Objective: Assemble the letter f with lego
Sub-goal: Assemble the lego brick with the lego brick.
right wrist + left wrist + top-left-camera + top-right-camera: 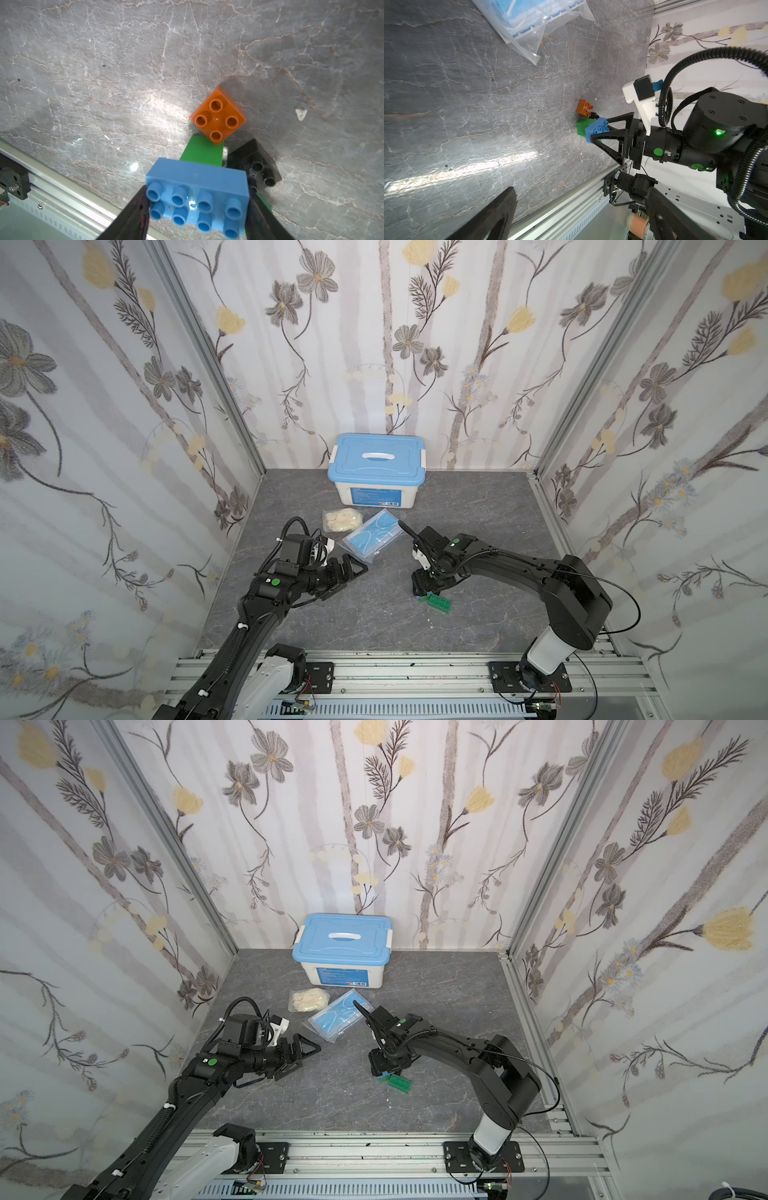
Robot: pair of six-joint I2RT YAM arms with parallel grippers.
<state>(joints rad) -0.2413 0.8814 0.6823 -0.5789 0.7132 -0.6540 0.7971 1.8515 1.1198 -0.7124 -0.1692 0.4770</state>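
My right gripper (pixel 197 212) is shut on the long blue lego brick (pixel 197 187), one finger on each short end, studs facing the wrist camera. The brick is held low over the table, just above a green brick (pixel 202 151). An orange square brick (pixel 218 118) and a black brick (pixel 257 162) lie right beside it. In both top views the right gripper (pixel 424 587) hides most of this cluster, and only a studded green brick (pixel 440 602) (pixel 400 1082) shows clearly. My left gripper (pixel 347 583) hovers to the left, open and empty, facing the bricks (pixel 597 129). No assembled letter f is visible.
A blue-lidded white box (pixel 376 456) stands at the back wall. A clear pack of blue face masks (pixel 374 537) and a bag of pale gloves (pixel 343 519) lie between it and the grippers. An aluminium rail (pixel 395 672) edges the table's front. Patterned walls close three sides.
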